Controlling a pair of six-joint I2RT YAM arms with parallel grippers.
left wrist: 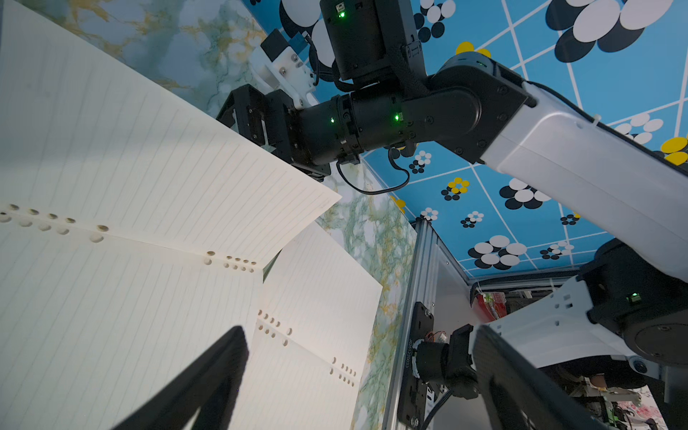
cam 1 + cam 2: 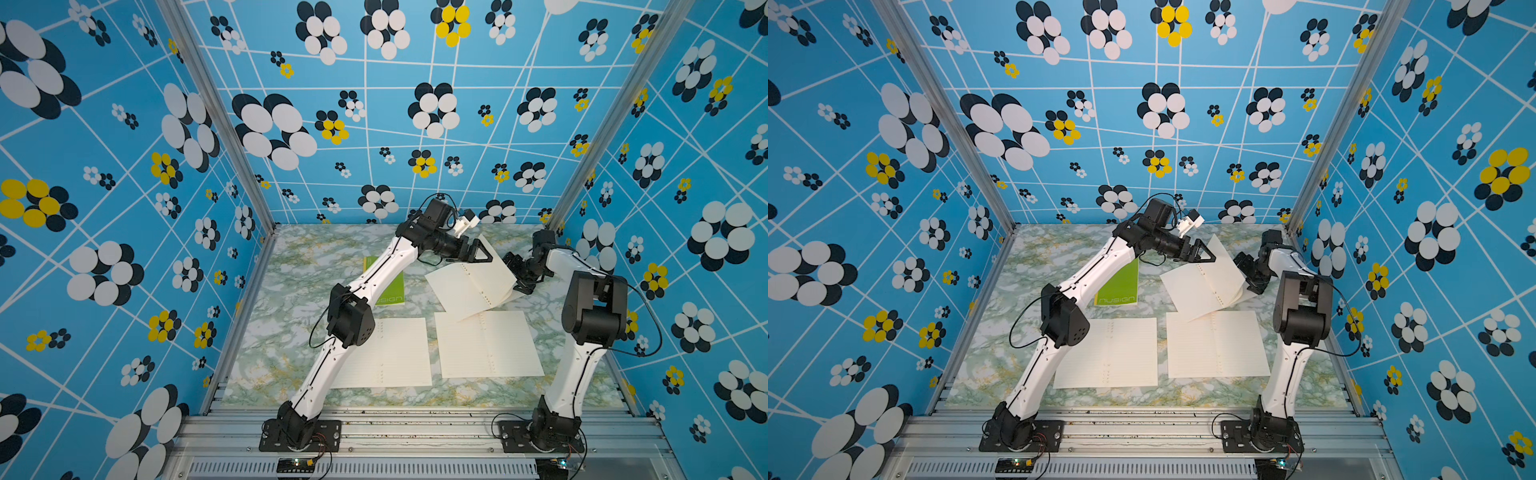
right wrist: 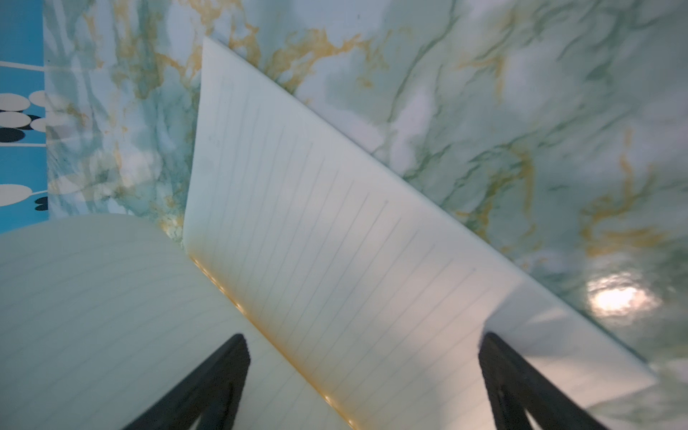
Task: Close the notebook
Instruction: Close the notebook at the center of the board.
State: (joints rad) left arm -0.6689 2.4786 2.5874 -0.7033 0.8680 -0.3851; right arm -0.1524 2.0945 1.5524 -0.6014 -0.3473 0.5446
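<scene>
Risk: raised leaf [image 2: 498,270] of the notebook [image 2: 453,286] at one o'clock could flop back open. Your left gripper [image 2: 482,254] and right gripper [image 2: 517,274] both gape, released, holding nothing.

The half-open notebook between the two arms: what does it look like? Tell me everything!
The half-open cream lined-paper notebook has punched holes along its fold; no cover shows. One page stands up, the other slopes low, making a V. It sits askew on the green marble-look table, its near corner over a flat open cream notebook. The open left tool and open right tool flank it; contact is unclear.
</scene>
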